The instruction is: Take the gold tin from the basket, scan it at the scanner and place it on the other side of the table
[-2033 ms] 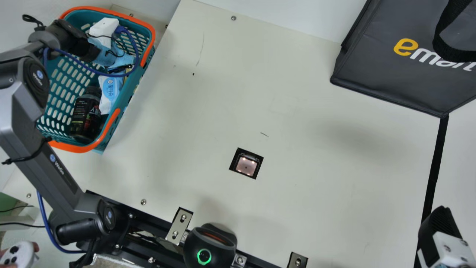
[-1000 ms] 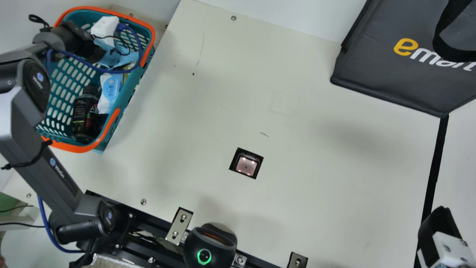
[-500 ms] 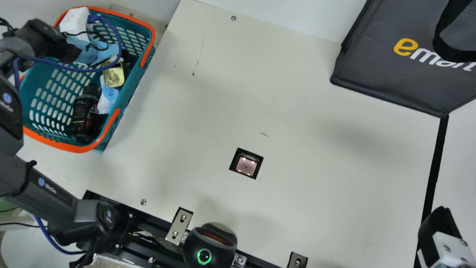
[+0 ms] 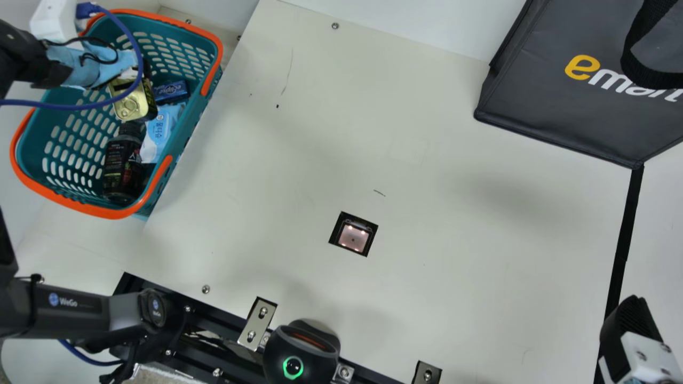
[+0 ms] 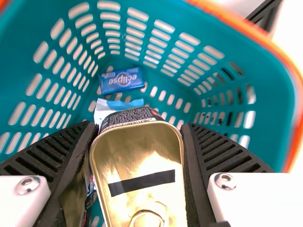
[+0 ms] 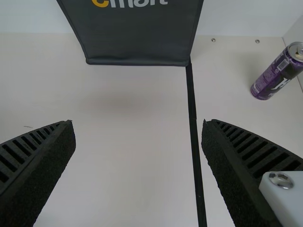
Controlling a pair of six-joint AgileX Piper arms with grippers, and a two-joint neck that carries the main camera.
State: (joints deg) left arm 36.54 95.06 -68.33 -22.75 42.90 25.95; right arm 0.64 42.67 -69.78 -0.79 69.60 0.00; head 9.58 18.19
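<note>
Black ribbed fingers (image 5: 222,153) of the left gripper (image 4: 127,79) closed on a gold metal tin (image 5: 142,161), one finger against each side. Tin: rounded corners, ring pull and a black strip on the gold face, dark printed side. Position: over the interior of the teal plastic basket with orange rim (image 4: 114,214); cannot tell whether it sits below rim height.

Basket contents: small blue box (image 5: 121,80); white-and-light-blue soft packet (image 4: 158,130) next to it; dark bottle with black cap (image 4: 122,170), lying beside the packet, cap end near the tin in the main view.

Further out: cream worktop (image 4: 453,224), with the scanner (image 4: 353,238) set in a black square opening, four small lights lit. Black rounded device with green ring light (image 4: 301,354) at the near edge. Large dark grey bag (image 4: 560,117) at the far right. Black strip (image 4: 625,229) running from the bag toward the near edge.

Right gripper (image 4: 632,320) at the right edge of the main view, fingers spread apart, nothing between them. Right wrist view: purple metal can (image 6: 277,73) upright on the worktop, beyond the black strip from the scanner
</note>
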